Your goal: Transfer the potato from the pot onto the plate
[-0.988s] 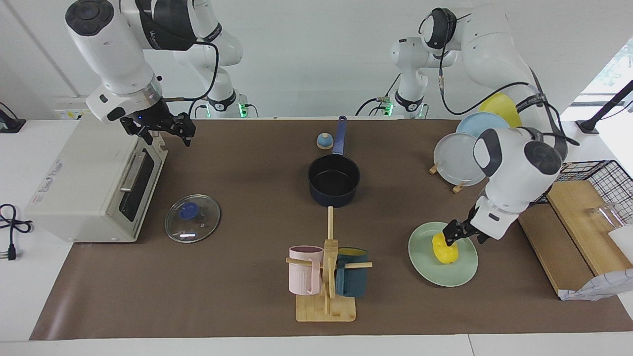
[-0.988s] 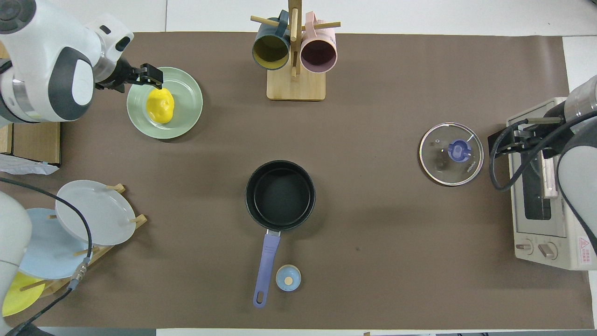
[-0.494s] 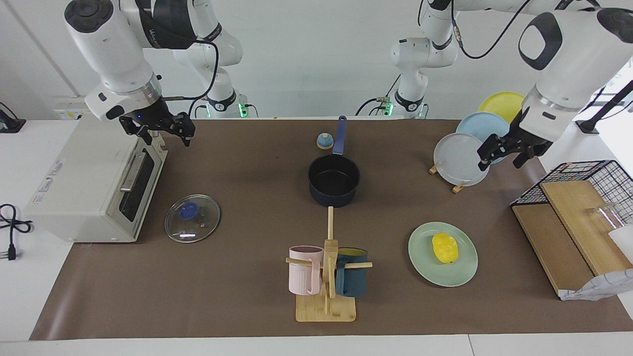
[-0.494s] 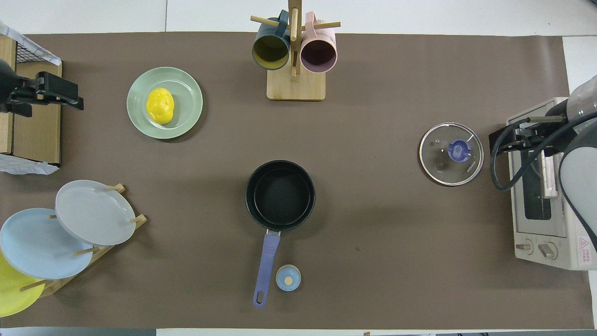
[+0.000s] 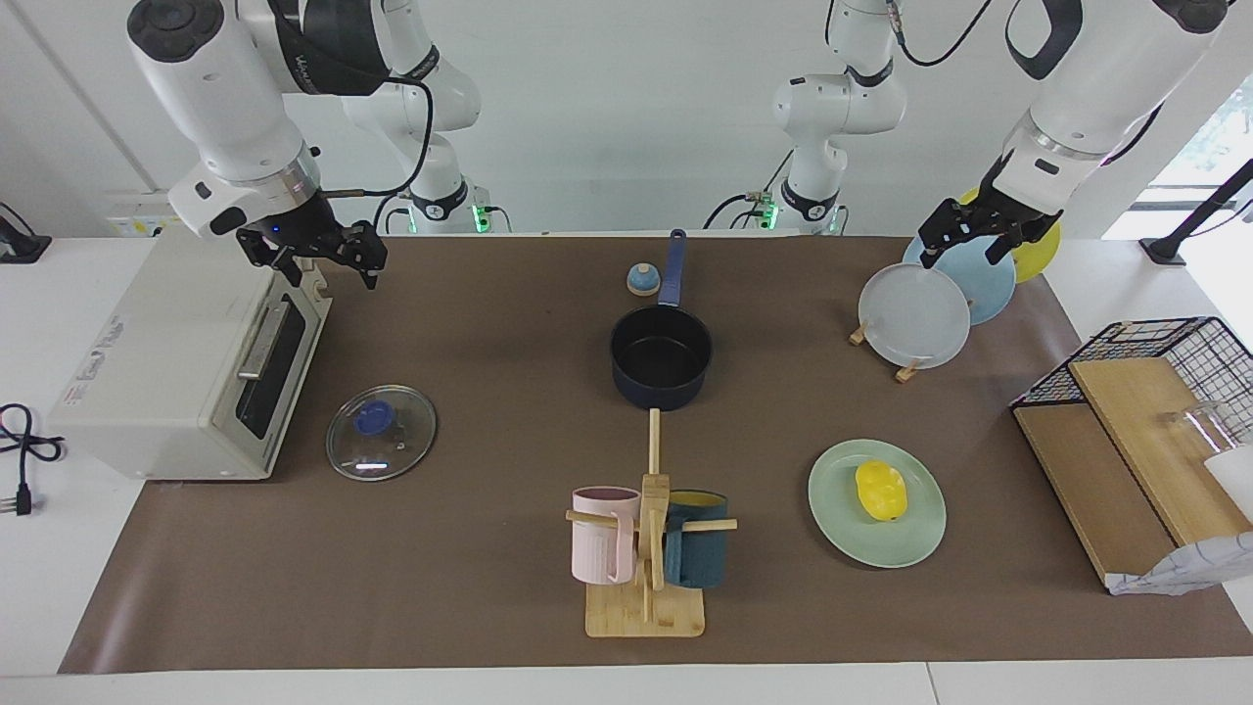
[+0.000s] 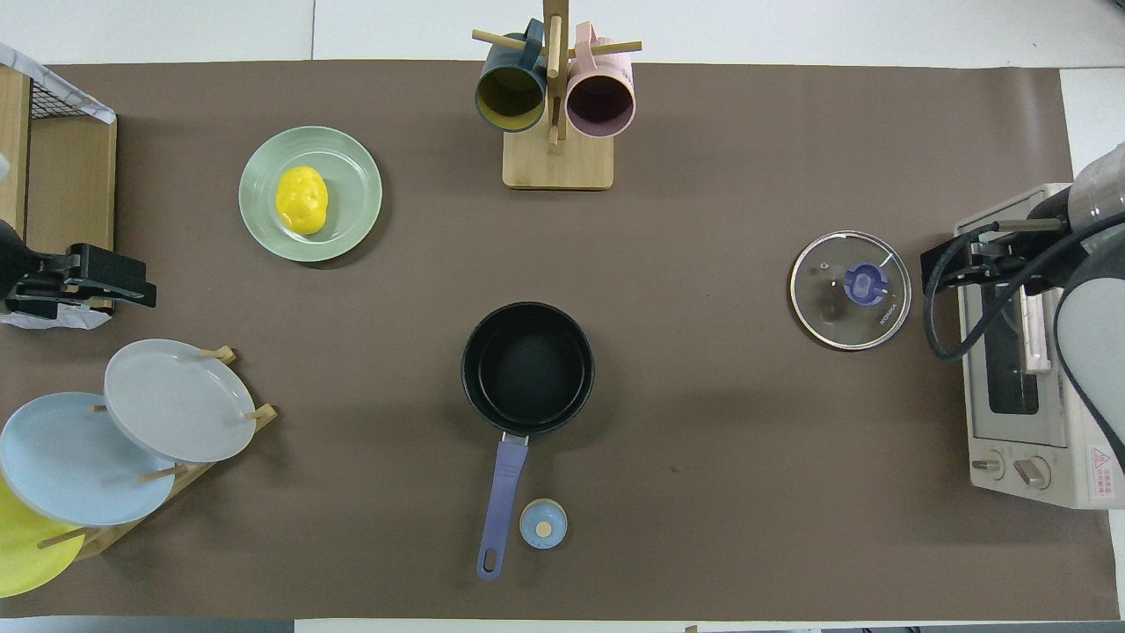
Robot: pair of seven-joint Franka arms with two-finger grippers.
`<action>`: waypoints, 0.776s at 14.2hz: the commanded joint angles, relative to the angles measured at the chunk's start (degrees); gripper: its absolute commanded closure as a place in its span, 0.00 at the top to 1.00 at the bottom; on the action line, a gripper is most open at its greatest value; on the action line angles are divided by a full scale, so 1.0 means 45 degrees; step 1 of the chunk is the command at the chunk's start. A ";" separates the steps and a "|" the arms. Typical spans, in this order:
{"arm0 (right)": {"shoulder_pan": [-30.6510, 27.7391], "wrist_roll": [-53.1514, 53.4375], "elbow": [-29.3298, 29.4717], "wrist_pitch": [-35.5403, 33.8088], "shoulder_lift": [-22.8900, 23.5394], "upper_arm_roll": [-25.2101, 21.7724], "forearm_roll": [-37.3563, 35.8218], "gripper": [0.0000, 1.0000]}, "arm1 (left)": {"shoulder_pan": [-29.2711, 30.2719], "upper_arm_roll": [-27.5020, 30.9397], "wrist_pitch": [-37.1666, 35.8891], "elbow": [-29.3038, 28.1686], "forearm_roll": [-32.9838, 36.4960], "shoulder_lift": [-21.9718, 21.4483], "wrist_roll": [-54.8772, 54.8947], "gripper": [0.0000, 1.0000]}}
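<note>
Resting on the plate point(image 5: 920, 534), the potato point(image 5: 880, 490) looks light, stiff, slightly slippery; you'd pinch its narrow middle. Left gripper point(image 5: 967, 231) open, empty, up over the plate rack point(image 5: 905, 370); right gripper point(image 5: 323, 253) open over the toaster oven point(image 5: 166, 362).

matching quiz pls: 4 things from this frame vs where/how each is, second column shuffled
1. potato
2. pot
3. glass lid
4. left gripper

A. flat on the table in front of the toaster oven
B. raised over the plate rack
C. on the green plate
D. empty, mid-table

Pairs: 1-C, 2-D, 3-A, 4-B
</note>
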 commanded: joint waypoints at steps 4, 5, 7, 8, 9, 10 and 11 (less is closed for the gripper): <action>-0.0260 0.0098 -0.0211 0.0223 -0.0216 0.0001 0.0192 1.00 | -0.0188 0.0059 -0.0349 0.1173 0.0238 0.0511 0.0160 1.00; -0.0377 0.0098 -0.0192 0.0243 -0.0197 0.0001 0.0192 1.00 | -0.0189 0.0059 -0.0290 0.1036 0.0238 0.0472 0.0160 1.00; -0.0358 0.0079 -0.0192 0.0224 -0.0216 0.0020 0.0192 1.00 | -0.0189 0.0059 -0.0328 0.0996 0.0238 0.0452 0.0160 1.00; -0.0358 0.0079 -0.0173 0.0243 -0.0216 0.0040 0.0192 1.00 | -0.0169 0.0040 -0.0328 0.0996 0.0238 0.0433 0.0160 1.00; -0.0339 0.0079 -0.0153 0.0224 -0.0235 0.0059 0.0192 1.00 | -0.0111 0.0040 -0.0309 0.0938 0.0238 0.0413 0.0160 1.00; -0.0339 0.0059 -0.0172 0.0224 -0.0313 0.0059 0.0192 1.00 | -0.0091 0.0021 -0.0290 0.0899 0.0238 0.0413 0.0179 1.00; -0.0358 0.0040 -0.0172 0.0224 -0.0314 0.0059 0.0192 1.00 | -0.0091 0.0020 -0.0251 0.0860 0.0238 0.0393 0.0180 1.00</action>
